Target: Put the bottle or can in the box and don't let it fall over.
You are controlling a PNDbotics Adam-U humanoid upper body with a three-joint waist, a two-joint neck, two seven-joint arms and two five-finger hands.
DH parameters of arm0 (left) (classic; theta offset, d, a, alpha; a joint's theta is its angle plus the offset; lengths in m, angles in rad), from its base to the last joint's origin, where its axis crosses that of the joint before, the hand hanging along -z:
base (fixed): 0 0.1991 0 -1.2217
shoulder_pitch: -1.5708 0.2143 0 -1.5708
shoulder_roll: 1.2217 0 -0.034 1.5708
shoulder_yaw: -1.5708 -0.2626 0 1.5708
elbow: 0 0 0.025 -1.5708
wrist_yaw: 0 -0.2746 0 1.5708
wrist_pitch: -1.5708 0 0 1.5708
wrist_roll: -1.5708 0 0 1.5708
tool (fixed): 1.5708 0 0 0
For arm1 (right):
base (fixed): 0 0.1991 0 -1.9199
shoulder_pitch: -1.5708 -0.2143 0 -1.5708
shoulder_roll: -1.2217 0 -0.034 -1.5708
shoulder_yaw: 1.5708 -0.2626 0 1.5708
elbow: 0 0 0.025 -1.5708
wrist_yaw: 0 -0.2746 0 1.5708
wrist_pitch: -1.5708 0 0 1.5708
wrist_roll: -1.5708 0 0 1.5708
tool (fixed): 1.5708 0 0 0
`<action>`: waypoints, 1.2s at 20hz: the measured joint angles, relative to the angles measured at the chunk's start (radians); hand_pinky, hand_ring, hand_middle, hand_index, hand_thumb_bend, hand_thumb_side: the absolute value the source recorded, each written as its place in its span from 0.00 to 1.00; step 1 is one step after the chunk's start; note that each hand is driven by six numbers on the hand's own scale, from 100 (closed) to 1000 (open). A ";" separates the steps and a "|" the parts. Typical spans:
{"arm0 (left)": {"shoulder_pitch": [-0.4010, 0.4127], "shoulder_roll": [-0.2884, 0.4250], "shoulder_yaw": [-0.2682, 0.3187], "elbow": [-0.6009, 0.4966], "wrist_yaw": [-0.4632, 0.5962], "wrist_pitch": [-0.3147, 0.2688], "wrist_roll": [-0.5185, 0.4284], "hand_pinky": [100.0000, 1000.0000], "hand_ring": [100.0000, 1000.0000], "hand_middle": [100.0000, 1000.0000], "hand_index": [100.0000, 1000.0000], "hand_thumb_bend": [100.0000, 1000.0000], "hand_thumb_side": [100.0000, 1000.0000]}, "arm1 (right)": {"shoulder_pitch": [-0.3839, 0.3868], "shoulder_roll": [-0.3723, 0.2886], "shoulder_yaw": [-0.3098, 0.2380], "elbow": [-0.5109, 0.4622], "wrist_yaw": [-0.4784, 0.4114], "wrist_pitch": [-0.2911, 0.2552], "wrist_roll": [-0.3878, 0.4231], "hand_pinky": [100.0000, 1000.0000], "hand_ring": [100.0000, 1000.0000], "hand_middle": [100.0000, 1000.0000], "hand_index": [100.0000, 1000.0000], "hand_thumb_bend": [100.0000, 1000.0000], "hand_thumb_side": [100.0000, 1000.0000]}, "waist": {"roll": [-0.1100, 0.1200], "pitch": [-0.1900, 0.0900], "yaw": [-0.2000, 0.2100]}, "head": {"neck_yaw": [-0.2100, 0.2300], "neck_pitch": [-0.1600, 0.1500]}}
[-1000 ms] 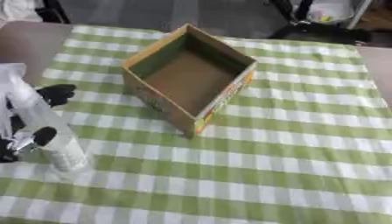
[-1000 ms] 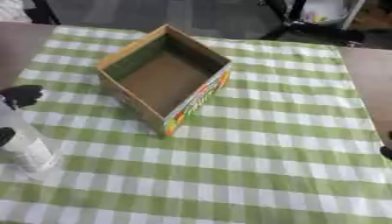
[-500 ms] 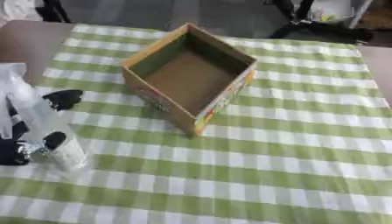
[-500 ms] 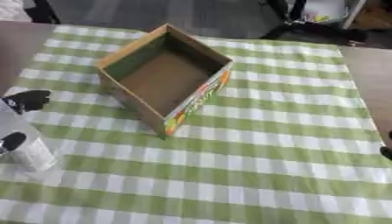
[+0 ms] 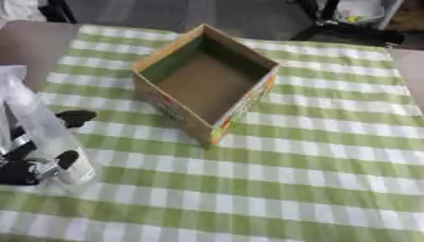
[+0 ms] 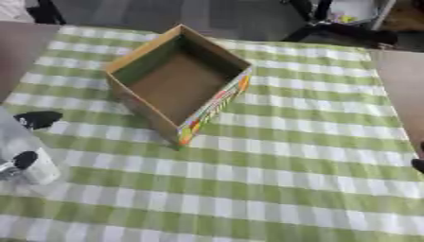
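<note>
Left eye view: at nine o'clock, left hand (image 5: 33, 160) open around a clear bottle (image 5: 46, 137), black fingers spread at its lower part, bottle upright on the green checked cloth (image 5: 314, 160). Open cardboard box (image 5: 207, 82) near centre toward twelve o'clock, well apart from the bottle and standing empty.

Right eye view: same bottle at eight o'clock at the frame edge, a dark fingertip against its side. At four o'clock on the right edge, only a sliver of right hand (image 6: 418, 164); cannot tell whether clenched or released.
</note>
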 measured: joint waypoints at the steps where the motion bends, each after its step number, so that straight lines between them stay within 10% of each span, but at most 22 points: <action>1: 0.002 0.000 -0.001 0.002 -0.006 -0.001 0.001 1.00 1.00 0.91 0.97 0.14 0.59 | 0.000 0.000 0.000 0.000 0.000 0.000 0.000 0.95 1.00 1.00 1.00 0.00 0.55 | 0.000 0.000 0.000 | 0.000 0.000; 14: 0.014 -0.016 -0.005 0.018 -0.044 -0.016 0.016 1.00 1.00 0.87 0.95 0.09 0.52 | 0.000 0.005 0.000 0.000 0.000 0.001 -0.001 0.95 1.00 1.00 1.00 0.00 0.55 | -0.001 0.000 0.000 | 0.000 -0.005; 24: 0.014 -0.017 0.007 0.031 -0.044 -0.005 0.005 1.00 1.00 0.74 0.78 0.00 0.18 | -0.005 0.005 0.000 0.000 -0.001 0.002 -0.001 0.95 1.00 1.00 1.00 0.00 0.55 | 0.001 0.000 -0.001 | 0.000 -0.013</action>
